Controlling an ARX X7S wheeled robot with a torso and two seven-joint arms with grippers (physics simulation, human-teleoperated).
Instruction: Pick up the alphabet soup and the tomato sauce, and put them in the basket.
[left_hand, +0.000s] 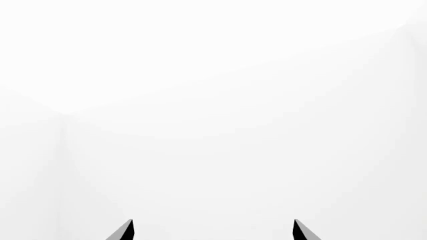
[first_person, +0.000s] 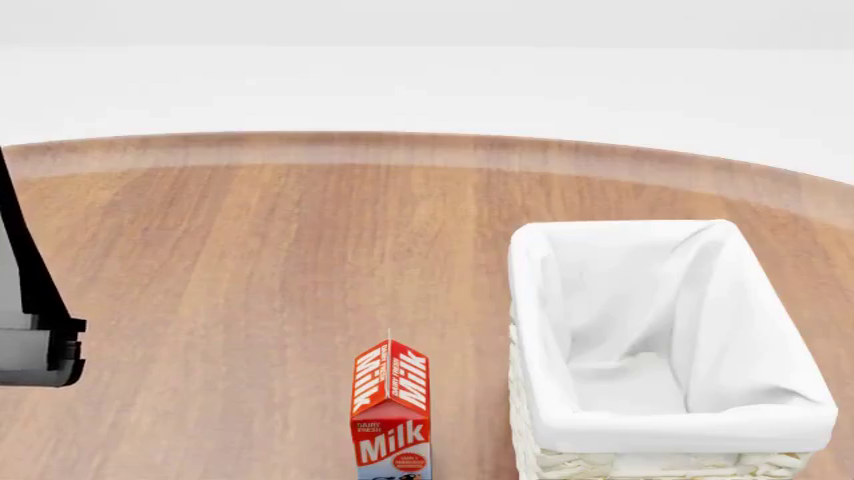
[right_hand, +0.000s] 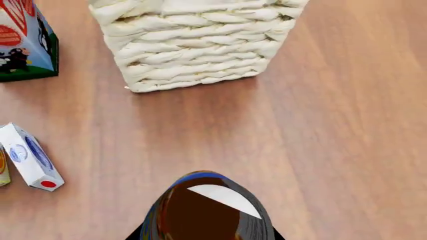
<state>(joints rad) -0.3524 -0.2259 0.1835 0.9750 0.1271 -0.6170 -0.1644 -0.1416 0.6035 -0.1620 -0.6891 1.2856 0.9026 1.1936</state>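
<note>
I am carrying the alphabet soup (right_hand: 207, 212) clamped in my right fingers, so close to the right wrist camera that only a dark, blue-edged curve and a pale sliver of it are showing; it is hanging over the table (right_hand: 320, 130), near the basket (right_hand: 193, 45) but not over it. I am judging the can stiff, smooth and fairly heavy, so I am gripping across its round side, where it cannot crush but might slip. My left fingers (left_hand: 213, 231) are standing apart, empty, facing blank white. The tomato sauce is not showing in any view. The basket's white lining (first_person: 641, 320) is holding nothing.
</note>
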